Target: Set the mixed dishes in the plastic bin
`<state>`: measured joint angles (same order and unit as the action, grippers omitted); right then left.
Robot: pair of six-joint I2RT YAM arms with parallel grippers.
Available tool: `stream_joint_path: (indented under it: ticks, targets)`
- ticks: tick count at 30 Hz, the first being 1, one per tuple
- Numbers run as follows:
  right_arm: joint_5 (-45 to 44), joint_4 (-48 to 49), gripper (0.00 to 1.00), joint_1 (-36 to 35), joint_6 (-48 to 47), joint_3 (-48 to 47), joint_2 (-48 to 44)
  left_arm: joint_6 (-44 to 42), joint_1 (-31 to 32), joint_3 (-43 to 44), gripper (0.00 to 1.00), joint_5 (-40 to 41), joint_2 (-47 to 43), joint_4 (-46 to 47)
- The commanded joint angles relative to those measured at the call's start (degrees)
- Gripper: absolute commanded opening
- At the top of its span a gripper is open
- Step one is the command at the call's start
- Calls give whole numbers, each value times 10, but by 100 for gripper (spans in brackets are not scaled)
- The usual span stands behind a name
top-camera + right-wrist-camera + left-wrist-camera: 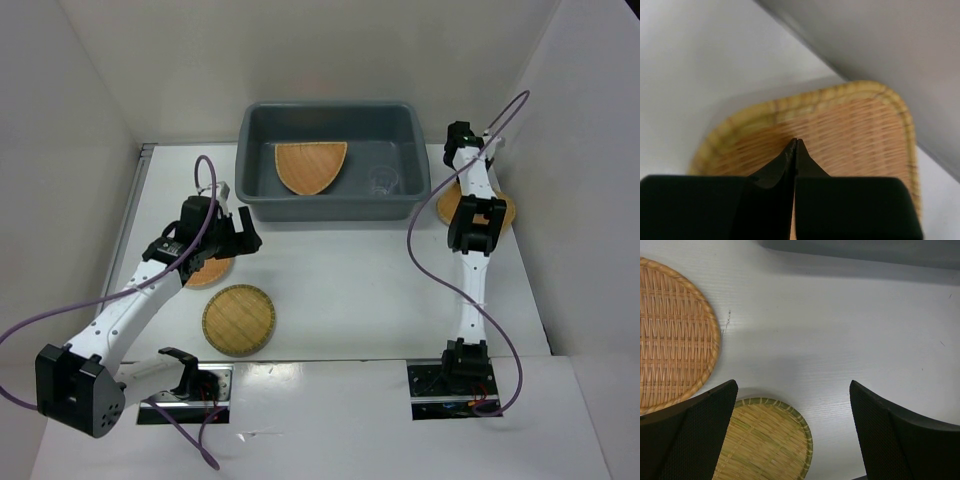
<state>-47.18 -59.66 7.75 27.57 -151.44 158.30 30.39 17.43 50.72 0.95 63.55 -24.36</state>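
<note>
Right gripper [795, 142] closed above square tray [850, 130], left gripper [793, 387] spread wide; best opened first, then pinched on tray's rim.

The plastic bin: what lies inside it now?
Inside the plastic bin lie a fan-shaped wicker tray and a clear glass cup, apart. Whatever is under the tray is covered.

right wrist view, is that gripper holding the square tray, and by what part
Nothing is held: the right gripper is shut, tips together over the rounded square tray, with none of it between them.
</note>
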Motion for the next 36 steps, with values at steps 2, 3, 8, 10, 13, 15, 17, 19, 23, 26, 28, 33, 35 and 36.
stream_joint_path:
  ticks: [2,3,8,10,13,15,17,19,23,26,28,33,35,36]
  targets:
    - [13,-33,0,3,22,92,-47,3,-2,-7,99,6,-23,25]
    - [13,-17,0,3,22,130,-68,3,-2,-7,99,6,-23,25]
    - [25,12,0,3,22,223,-123,3,-2,-12,99,12,-33,25]
    - [39,12,0,-8,22,266,-149,3,-2,-12,99,12,-39,25]
    - [55,35,0,-28,22,335,-195,3,-2,-12,99,18,-44,25]
    - [66,43,0,-46,22,378,-214,3,-2,-12,99,18,-44,25]
    - [72,43,0,-56,22,398,-231,3,-2,-12,99,18,-49,25]
    - [84,43,0,-63,28,424,-238,-2,-2,-12,99,23,-55,25]
    - [109,55,0,-82,28,483,-267,-2,-2,-18,99,23,-61,25]
    - [129,60,0,-92,34,526,-289,-2,-2,-18,99,28,-66,25]
    - [146,60,0,-98,35,559,-309,-2,-2,-18,99,28,-66,25]
    - [171,66,0,-109,40,626,-352,-2,-2,-18,99,34,-71,25]
    - [197,66,0,-114,45,654,-375,-2,-2,-18,99,34,-77,25]
    - [205,66,0,-114,45,663,-384,-2,-2,-18,99,34,-77,25]
